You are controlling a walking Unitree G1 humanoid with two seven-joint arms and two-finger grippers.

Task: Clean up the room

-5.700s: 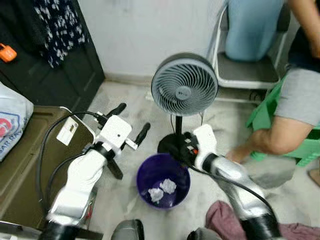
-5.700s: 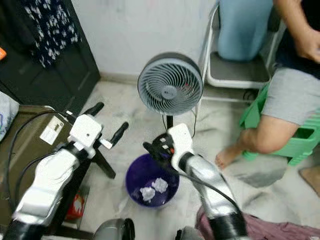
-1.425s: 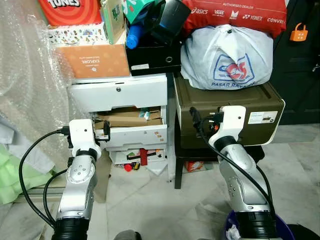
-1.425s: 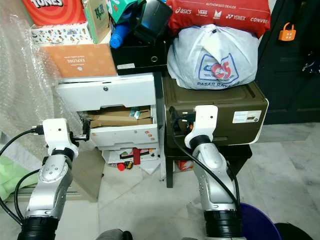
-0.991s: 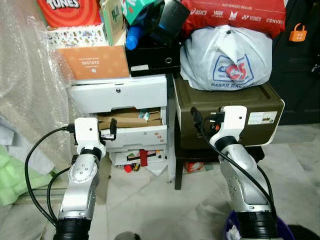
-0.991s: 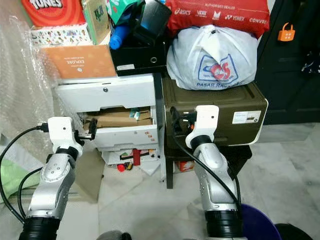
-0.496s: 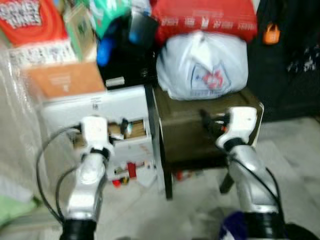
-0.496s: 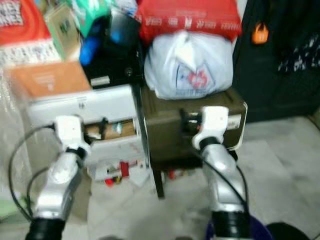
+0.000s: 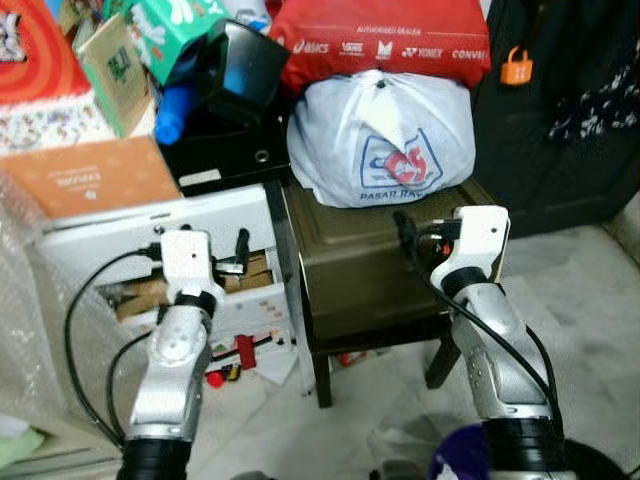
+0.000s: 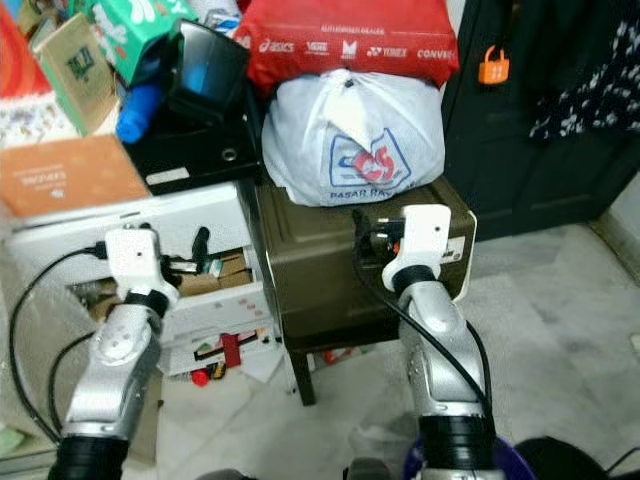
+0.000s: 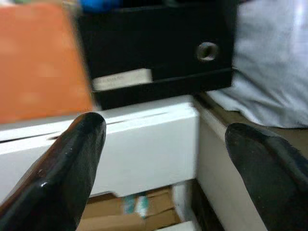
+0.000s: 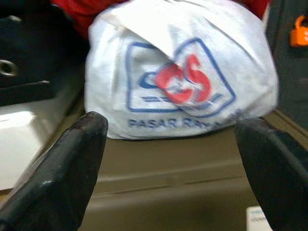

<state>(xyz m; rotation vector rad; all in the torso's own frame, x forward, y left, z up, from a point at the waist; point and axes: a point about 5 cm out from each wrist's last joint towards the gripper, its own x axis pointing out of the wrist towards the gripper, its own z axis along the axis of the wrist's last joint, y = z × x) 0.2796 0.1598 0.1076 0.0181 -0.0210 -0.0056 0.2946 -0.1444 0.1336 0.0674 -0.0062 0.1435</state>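
Two silver arms rise from the 6 o'clock edge of the head views, each ending in a white wrist block and black fingers. The left gripper point(image 11: 159, 144) hangs in front of a white drawer unit point(image 9: 150, 235), its glossy, rounded fingers point(image 11: 67, 163) spread wide with nothing between them; the right gripper point(image 12: 168, 144) hovers before a boxy olive-brown trunk point(image 9: 370, 270) with smooth matt sides, its jaws likewise spread wide and empty. The drawer unit stands at 9 o'clock, its flat painted front tipped open over a drawer stuffed with brown cardboard point(image 9: 145, 292), and small red bits point(image 9: 240, 350) lie on the floor beneath it. On top sit a matt orange carton point(image 9: 85, 175), a black case point(image 9: 225, 150) with a round hole in its face, a blue bottle point(image 9: 172, 115) and a green tissue box point(image 9: 170, 25). On the trunk, at 12 o'clock, rests a soft, wrinkled white plastic bag point(image 10: 355, 130), bulging and rounded, knotted at its top, its blue-and-red printed logo facing the robot and its long axis running from 9 to 3 o'clock. A red fabric sports bag point(image 9: 385, 40) lies flat above it along the same axis. A dark cupboard door point(image 10: 540, 120) with an orange padlock point(image 10: 488, 66) stands at 2 o'clock, and the pale marbled floor point(image 10: 560, 330) spreads toward 4 o'clock.
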